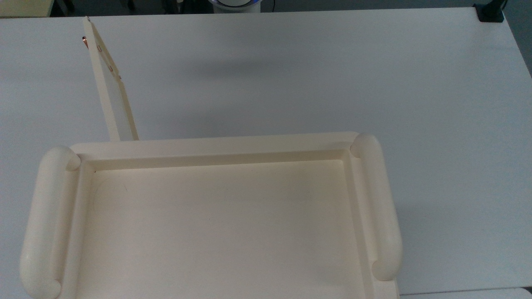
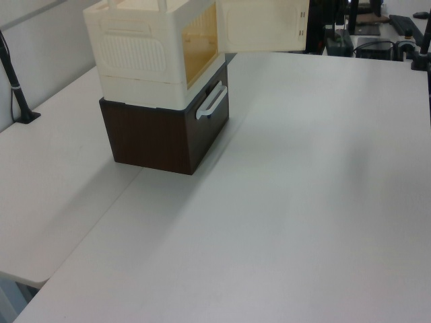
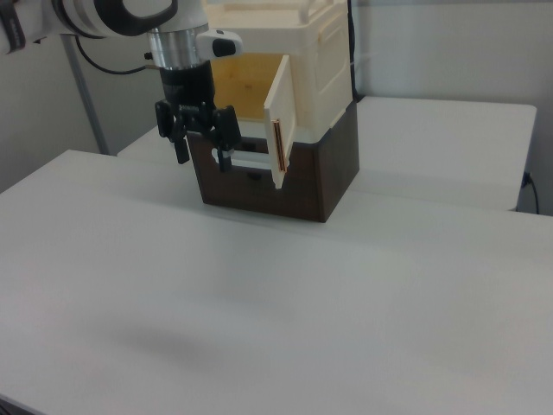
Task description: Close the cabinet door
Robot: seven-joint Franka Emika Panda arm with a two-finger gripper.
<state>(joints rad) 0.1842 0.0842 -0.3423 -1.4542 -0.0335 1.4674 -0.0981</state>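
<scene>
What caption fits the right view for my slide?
Pincer open above the table, beside the cabinet with its door swung open.

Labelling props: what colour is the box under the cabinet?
Dark brown box, clearest in the left view.

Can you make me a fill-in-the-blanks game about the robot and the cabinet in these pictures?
1. The cabinet door is swung ____, not shut.
2. The cream cabinet sits on top of a dark ____ box.
3. In the right view, the gripper hangs in front of the cabinet with its fingers ____.
4. The table under everything is coloured ____.

Missing words: open; brown; open; white
</scene>
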